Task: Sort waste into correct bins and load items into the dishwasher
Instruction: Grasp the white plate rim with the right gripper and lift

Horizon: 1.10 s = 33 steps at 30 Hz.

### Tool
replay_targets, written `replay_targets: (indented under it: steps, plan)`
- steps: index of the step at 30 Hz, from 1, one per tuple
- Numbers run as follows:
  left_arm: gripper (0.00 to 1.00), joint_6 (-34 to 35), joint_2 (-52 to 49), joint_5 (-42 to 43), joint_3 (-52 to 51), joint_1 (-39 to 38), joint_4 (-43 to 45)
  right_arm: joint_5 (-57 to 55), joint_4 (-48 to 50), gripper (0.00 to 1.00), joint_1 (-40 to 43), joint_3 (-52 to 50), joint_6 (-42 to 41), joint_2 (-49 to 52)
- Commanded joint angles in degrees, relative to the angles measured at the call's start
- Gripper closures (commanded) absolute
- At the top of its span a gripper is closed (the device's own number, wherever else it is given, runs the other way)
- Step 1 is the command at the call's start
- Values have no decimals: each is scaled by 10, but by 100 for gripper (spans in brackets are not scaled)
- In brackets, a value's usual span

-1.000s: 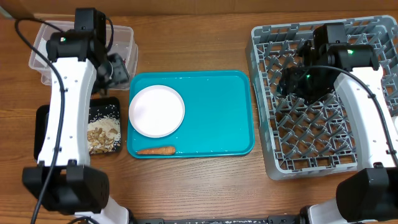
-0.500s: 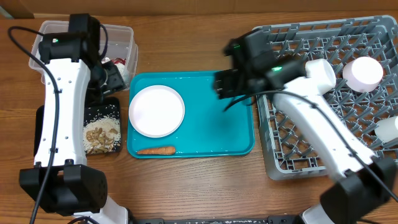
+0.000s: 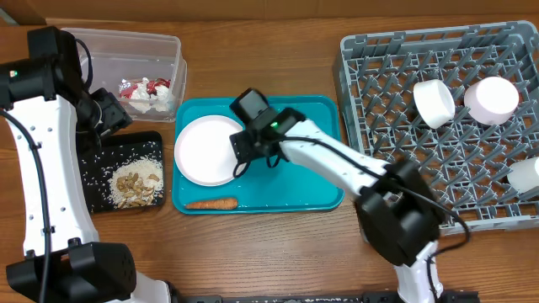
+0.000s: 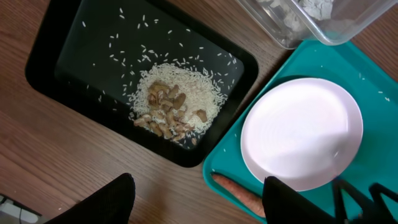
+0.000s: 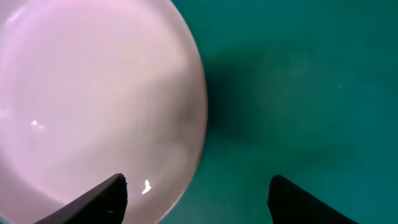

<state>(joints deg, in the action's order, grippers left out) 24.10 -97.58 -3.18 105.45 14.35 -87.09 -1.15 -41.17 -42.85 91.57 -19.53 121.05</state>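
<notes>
Right gripper (image 5: 196, 194) is hovering wide open over the right edge of the white plate (image 3: 202, 151), gripping nothing. The plate is sitting flat on the teal tray (image 3: 303, 135), with the carrot (image 3: 210, 203) lying along the near rim. Left gripper (image 4: 199, 202) is hanging open and empty too, above the black tray (image 4: 43, 62) holding the nut scraps and rice (image 4: 171, 106). White bowls (image 3: 434, 103) are resting in the grey rack (image 3: 379, 168).
</notes>
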Motion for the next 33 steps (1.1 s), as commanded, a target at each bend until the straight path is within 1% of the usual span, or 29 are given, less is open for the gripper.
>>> replay_targets:
  steps: [1,4,7,9,11,13,16,19,27,30,33]
  plan:
    - [32,12,9,3,4,-2,1,-15,9,30,4,7,-48,43]
    - [31,12,9,3,4,-2,1,-5,13,41,4,7,-48,64]
    - [31,12,9,3,4,-2,1,-8,7,56,4,7,-47,75]
    - [31,12,9,3,4,-2,1,-17,5,64,6,7,-48,75]
    - [31,12,9,3,4,-2,1,-27,5,69,10,8,-50,75]
    - [31,12,9,3,4,-2,1,-53,-12,76,19,8,-74,75]
    - [31,12,9,3,4,-2,1,-80,-35,83,35,8,-89,74]
    - [31,12,9,3,4,-2,1,-105,-61,87,56,8,-89,73]
    - [31,12,9,3,4,-2,1,-118,-128,88,134,8,-81,68]
    - [31,12,9,3,4,-2,2,-103,-148,88,160,8,-56,68]
    - [31,12,9,3,4,-2,2,-65,-156,88,177,8,-5,68]
